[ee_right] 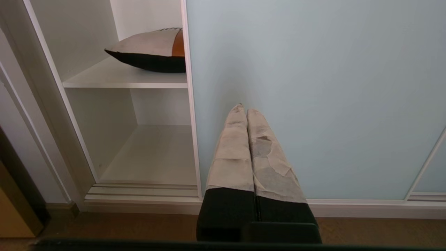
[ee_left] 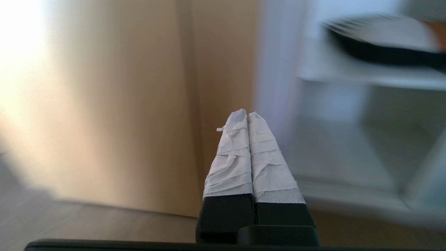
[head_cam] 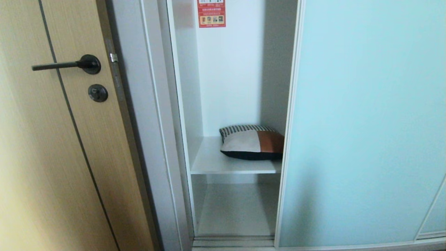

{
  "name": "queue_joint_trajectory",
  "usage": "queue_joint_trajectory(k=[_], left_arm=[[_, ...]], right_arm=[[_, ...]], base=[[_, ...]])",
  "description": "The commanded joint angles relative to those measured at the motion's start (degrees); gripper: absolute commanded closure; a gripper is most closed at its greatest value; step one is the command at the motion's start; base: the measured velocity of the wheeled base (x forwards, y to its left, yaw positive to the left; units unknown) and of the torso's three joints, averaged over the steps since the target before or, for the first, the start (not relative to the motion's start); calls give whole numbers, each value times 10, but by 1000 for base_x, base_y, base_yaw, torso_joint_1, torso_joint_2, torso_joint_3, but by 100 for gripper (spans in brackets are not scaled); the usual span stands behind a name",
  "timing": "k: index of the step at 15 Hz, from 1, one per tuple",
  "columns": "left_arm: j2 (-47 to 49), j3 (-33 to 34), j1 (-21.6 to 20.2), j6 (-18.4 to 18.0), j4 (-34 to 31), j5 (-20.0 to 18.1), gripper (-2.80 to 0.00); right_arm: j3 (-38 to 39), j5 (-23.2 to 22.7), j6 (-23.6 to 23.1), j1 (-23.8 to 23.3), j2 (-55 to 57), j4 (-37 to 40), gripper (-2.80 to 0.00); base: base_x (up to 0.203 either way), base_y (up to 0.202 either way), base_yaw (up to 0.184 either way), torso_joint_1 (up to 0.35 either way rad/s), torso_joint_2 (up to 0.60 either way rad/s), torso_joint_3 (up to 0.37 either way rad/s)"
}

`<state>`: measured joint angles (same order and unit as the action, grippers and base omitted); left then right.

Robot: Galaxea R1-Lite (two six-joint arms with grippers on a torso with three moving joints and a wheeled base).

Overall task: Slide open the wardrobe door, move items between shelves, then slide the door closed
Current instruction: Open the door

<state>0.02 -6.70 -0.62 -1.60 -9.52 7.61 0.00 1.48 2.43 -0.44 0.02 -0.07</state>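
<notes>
The pale aqua sliding wardrobe door (head_cam: 366,122) stands slid to the right, leaving a narrow white compartment open. The item (head_cam: 251,142), a soft bundle in black, grey, tan-brown and stripes, lies on the upper of two white shelves (head_cam: 216,164), partly behind the door's edge. The lower shelf (head_cam: 237,209) is bare. Neither arm shows in the head view. My left gripper (ee_left: 247,113) is shut and holds nothing, low in front of the wooden door, with the item (ee_left: 379,38) off to one side. My right gripper (ee_right: 244,108) is shut and empty, facing the sliding door (ee_right: 313,87) near its edge.
A light wooden door with a black lever handle (head_cam: 66,65) and a round lock (head_cam: 98,92) stands left of the wardrobe. A red sticker (head_cam: 211,13) hangs on the compartment's back wall. The door track (ee_right: 143,191) runs along the wardrobe's white base, just above the wooden floor (ee_right: 104,226).
</notes>
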Motion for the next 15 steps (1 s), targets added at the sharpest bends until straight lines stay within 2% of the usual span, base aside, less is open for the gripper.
queue_joint_trajectory(k=[1, 3, 4, 15], left_arm=[[0, 21, 0, 1, 7, -44, 0], [-1, 39, 0, 2, 15, -80, 0], [0, 38, -1, 3, 15, -84, 0], [-1, 38, 0, 9, 17, -80, 0]], right_arm=[[1, 0, 0, 0, 1, 0, 0], [0, 0, 0, 0, 1, 0, 0], [1, 0, 0, 0, 1, 0, 0], [1, 0, 0, 0, 1, 0, 0]], base=[[0, 0, 0, 0, 0, 0], [0, 0, 0, 0, 0, 0], [0, 0, 0, 0, 0, 0], [0, 0, 0, 0, 0, 0]])
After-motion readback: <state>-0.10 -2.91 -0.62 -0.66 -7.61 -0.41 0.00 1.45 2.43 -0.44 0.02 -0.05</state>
